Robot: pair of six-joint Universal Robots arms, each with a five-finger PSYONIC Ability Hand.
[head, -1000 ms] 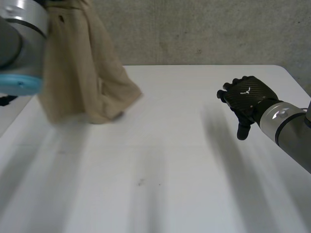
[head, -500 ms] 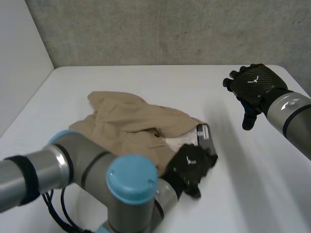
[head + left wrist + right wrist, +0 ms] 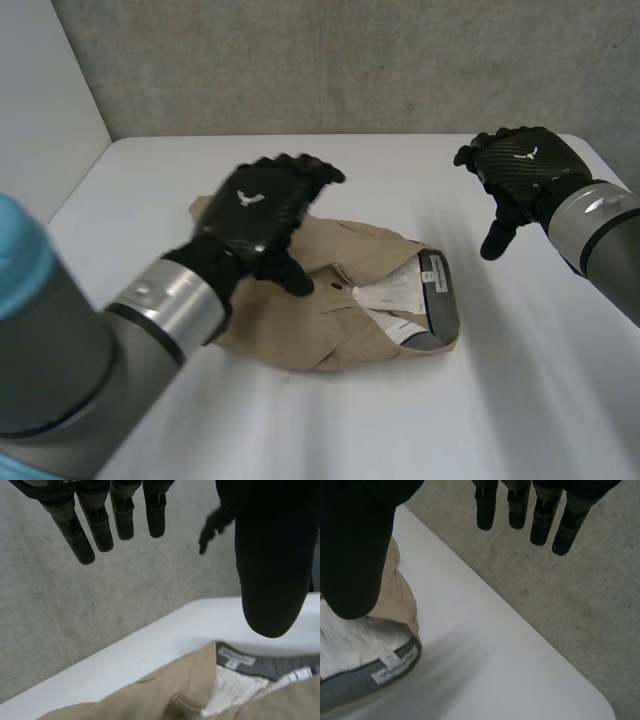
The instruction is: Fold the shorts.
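The tan shorts (image 3: pixel 340 310) lie crumpled on the white table (image 3: pixel 400 170), waistband turned out so the grey band and white lining (image 3: pixel 425 300) show. My left hand (image 3: pixel 265 215) hovers above the shorts' left part, fingers straight and spread, holding nothing. In the left wrist view its fingers (image 3: pixel 112 515) and thumb (image 3: pixel 270 580) stand apart over the shorts (image 3: pixel 165 695). My right hand (image 3: pixel 520 175) hangs open over the table's far right, apart from the cloth. In the right wrist view its fingers (image 3: pixel 530 510) are straight, with the waistband (image 3: pixel 380 672) below its thumb (image 3: pixel 355 555).
A grey concrete wall (image 3: pixel 350 60) runs behind the table's far edge. A pale wall (image 3: pixel 40 130) stands at the left. Bare tabletop lies in front of the shorts and to their right.
A second ago my left hand held the shorts up high; it has let them drop onto the table, opened, and lifted above them. My right hand has barely moved.
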